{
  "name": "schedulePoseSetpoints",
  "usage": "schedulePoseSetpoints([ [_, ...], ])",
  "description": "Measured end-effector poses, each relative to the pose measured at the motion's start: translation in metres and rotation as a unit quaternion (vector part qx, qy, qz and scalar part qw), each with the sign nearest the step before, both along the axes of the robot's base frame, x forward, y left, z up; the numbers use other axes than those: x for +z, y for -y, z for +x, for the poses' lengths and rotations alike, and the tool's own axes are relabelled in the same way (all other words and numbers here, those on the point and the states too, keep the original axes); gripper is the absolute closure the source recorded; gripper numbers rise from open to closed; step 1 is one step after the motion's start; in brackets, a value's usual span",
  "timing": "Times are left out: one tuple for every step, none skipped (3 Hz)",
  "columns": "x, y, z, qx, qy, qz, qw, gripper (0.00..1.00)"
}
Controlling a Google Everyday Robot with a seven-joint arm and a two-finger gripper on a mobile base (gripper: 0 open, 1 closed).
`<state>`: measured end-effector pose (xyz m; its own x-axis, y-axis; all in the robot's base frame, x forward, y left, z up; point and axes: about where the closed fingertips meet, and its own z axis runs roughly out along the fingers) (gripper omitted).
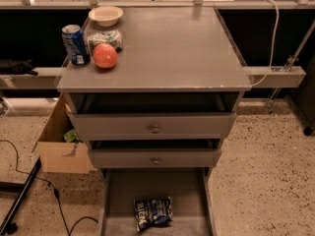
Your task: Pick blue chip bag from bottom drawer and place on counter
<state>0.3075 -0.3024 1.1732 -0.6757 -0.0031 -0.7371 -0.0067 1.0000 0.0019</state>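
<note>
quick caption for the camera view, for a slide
Blue chip bag lies in the open bottom drawer, below the counter; pincer not in view.

Counter point(167, 43): grey flat top of the drawer cabinet; at its left rear stand a blue soda can point(76, 44), a pale bowl point(106, 15), a green-and-white packet point(105, 37) and a red round fruit point(105, 56), close together. Bottom drawer point(157, 186): pulled out, grey floor, holding the blue chip bag point(153, 212) near its front. Speckled floor point(266, 171): cardboard box point(61, 146) and black cable point(59, 200) at left. Gripper: out of view.
</note>
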Motion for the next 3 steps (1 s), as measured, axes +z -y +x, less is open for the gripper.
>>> schedulePoseSetpoints([
  [0.000, 0.000, 0.000, 0.000, 0.000, 0.000, 1.0000, 0.00],
  [0.009, 0.007, 0.010, -0.001, -0.001, -0.026, 0.9997, 0.00],
  [0.006, 0.063, 0.047, -0.043, -0.028, -0.038, 0.9980, 0.00],
])
